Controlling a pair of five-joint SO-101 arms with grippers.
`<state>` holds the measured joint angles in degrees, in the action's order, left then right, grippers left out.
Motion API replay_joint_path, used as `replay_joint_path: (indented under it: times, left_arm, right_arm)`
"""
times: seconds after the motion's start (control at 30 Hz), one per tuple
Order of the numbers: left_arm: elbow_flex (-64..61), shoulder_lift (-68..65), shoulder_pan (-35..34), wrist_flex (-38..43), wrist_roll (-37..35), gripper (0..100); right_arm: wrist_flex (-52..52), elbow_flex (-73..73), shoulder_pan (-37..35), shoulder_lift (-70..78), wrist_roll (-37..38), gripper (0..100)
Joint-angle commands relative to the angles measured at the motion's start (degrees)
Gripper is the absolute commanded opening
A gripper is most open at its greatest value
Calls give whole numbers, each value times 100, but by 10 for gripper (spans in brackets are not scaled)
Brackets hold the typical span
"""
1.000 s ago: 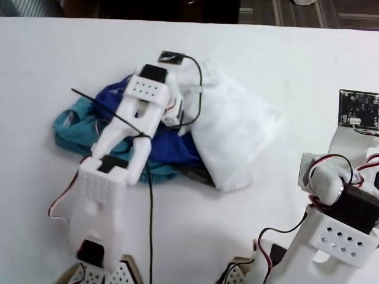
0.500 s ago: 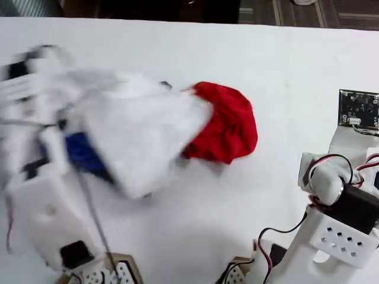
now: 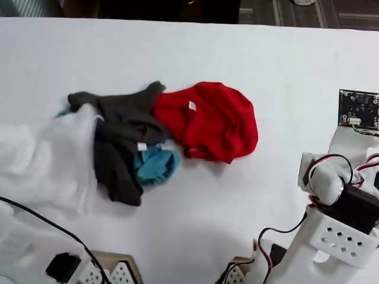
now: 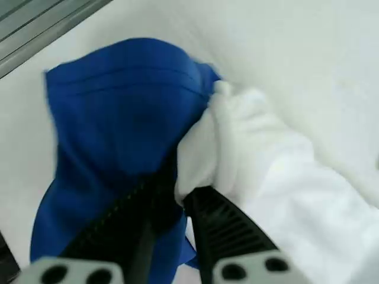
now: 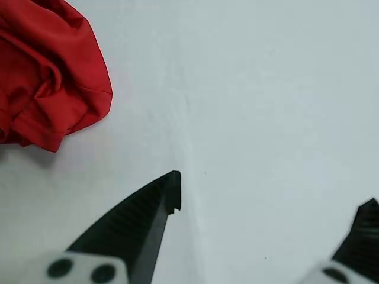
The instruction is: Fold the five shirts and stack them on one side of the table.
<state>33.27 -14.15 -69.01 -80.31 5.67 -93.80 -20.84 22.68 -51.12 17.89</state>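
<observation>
Dragged clear of the pile, the white shirt [image 3: 53, 160] now lies stretched at the left edge of the surface [image 3: 237, 53], where a second ago it sat bunched on top of the heap under the left arm. In the left wrist view, the left gripper [image 4: 179, 188] is pinched on a fold of that white shirt, with the blue shirt [image 4: 112, 118] bunched against it. The pull has uncovered a dark grey shirt [image 3: 121, 142], a teal shirt [image 3: 155, 165] poking out beneath it, and a red shirt [image 3: 210, 121] touching the grey one. Farthest right, the right gripper [image 5: 272, 201] has not moved; its jaws are spread over bare surface near the red shirt. Separation has begun, but judging by the crumpled cloth, no shirt is folded or stacked yet.
</observation>
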Motion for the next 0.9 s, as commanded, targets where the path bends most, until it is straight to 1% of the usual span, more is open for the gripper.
replay_joint_path:
  times: [0.0, 0.07, 0.17, 0.23, 0.27, 0.3, 0.37, 0.5, 0.6, 0.73, 0.8, 0.87]
  left_arm:
    - [57, 422, -35, -62, 44, 94]
    - [92, 457, 35, -167, 9, 179]
    - [110, 475, 246, -176, -18, 333]
    - [110, 580, 404, -176, -325, 408]
    - [101, 642, 519, -176, -484, 426]
    - [57, 712, 695, -202, -589, 430]
    - [48, 747, 1248, -633, -607, 420]
    - [40, 686, 2892, -2171, -651, 392]
    - [-462, 659, 3956, -2198, -879, 372]
    - [-1385, 536, 5248, -2154, -923, 395]
    - [-1771, 448, 5785, -2154, -923, 404]
    - [-2009, 316, 6119, -2022, -1108, 405]
  right_arm:
    - [13, 149, 13, 75, 0, 432]
    - [13, 149, 13, 75, 0, 432]
    - [-4, 149, 13, 75, 0, 432]
    - [-13, 149, 13, 75, 0, 432]
    - [-22, 149, 13, 75, 0, 432]
    - [-22, 149, 13, 75, 0, 432]
    - [-22, 149, 13, 75, 0, 432]
    - [-31, 149, -136, 75, -9, 432]
    - [-31, 149, -180, 75, -9, 432]
    - [-31, 149, -136, 75, -9, 432]
    - [-75, 149, -136, 75, -9, 432]
    - [-154, 149, -163, 75, -9, 432]
